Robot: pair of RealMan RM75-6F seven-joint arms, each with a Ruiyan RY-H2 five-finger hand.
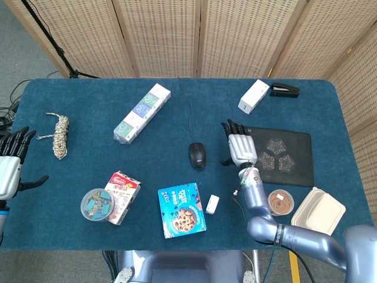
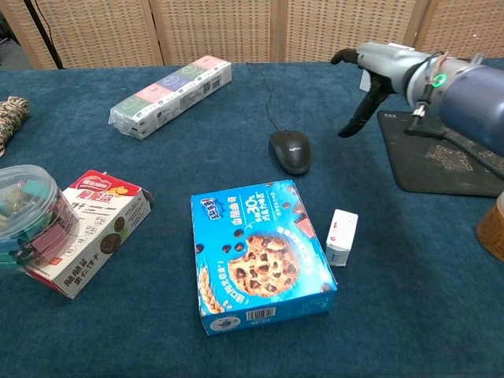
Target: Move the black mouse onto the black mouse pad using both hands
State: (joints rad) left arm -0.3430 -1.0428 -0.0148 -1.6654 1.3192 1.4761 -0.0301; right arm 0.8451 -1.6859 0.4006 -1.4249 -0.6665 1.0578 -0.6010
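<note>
The black mouse lies mid-table with its cord running toward the far edge. The black mouse pad lies flat to its right. My right hand hovers open with fingers spread between the mouse and the pad's left edge, holding nothing. My left hand is open at the table's far left edge, well away from the mouse, and shows only in the head view.
A blue cookie box, a small white box, a snack carton, a clip jar, a long tea box, a rope, a white box, a stapler, a brown cup and a takeaway container lie around.
</note>
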